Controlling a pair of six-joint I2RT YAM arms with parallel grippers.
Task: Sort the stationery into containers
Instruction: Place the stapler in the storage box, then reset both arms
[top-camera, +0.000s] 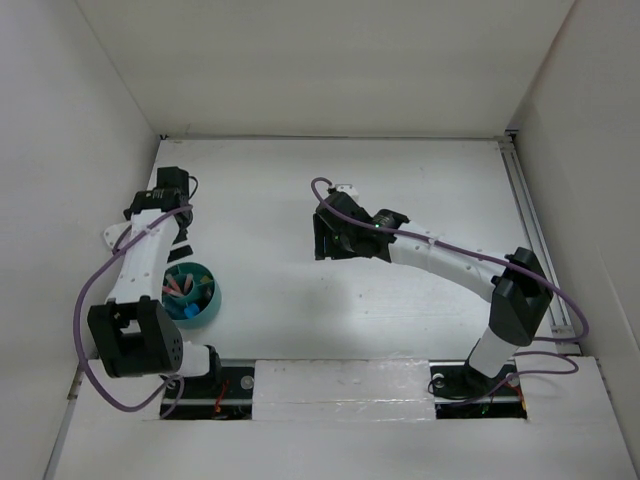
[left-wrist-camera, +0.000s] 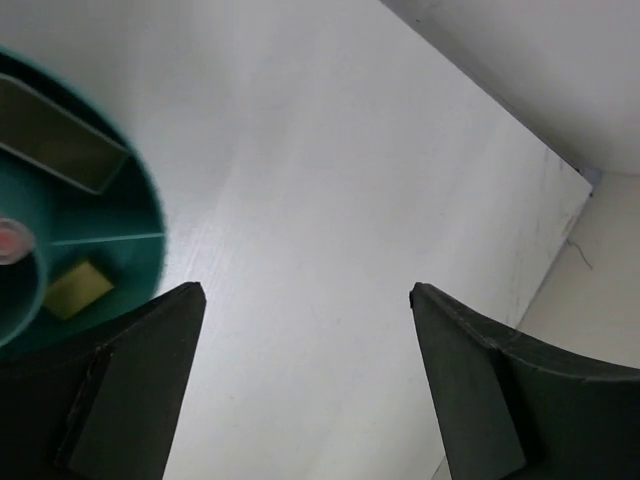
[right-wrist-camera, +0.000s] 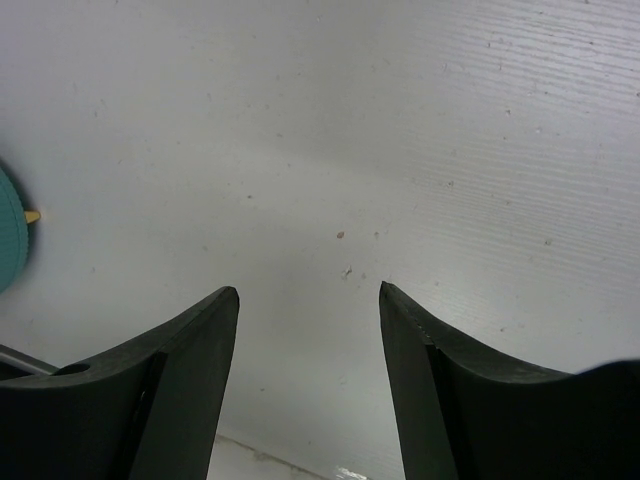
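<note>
The teal-blue cup (top-camera: 192, 294) stands at the near left, partly under my left arm. Pink, orange and blue stationery ends (top-camera: 181, 287) stick up inside it. The left wrist view shows the cup's inside (left-wrist-camera: 110, 215) at its left edge, holding a beige block (left-wrist-camera: 60, 145), a yellowish piece (left-wrist-camera: 80, 288) and a pink tip (left-wrist-camera: 8, 240). My left gripper (left-wrist-camera: 308, 292) is open and empty, just beside the cup (top-camera: 180, 243). My right gripper (right-wrist-camera: 310, 290) is open and empty over bare table at mid-table (top-camera: 322, 236). The cup's rim (right-wrist-camera: 8, 235) shows at its far left.
White walls close in the table on the left, back and right. A metal rail (top-camera: 527, 205) runs along the right edge. The table's far corner (left-wrist-camera: 590, 180) shows in the left wrist view. Small specks (right-wrist-camera: 340, 236) mark the table ahead of the right fingers.
</note>
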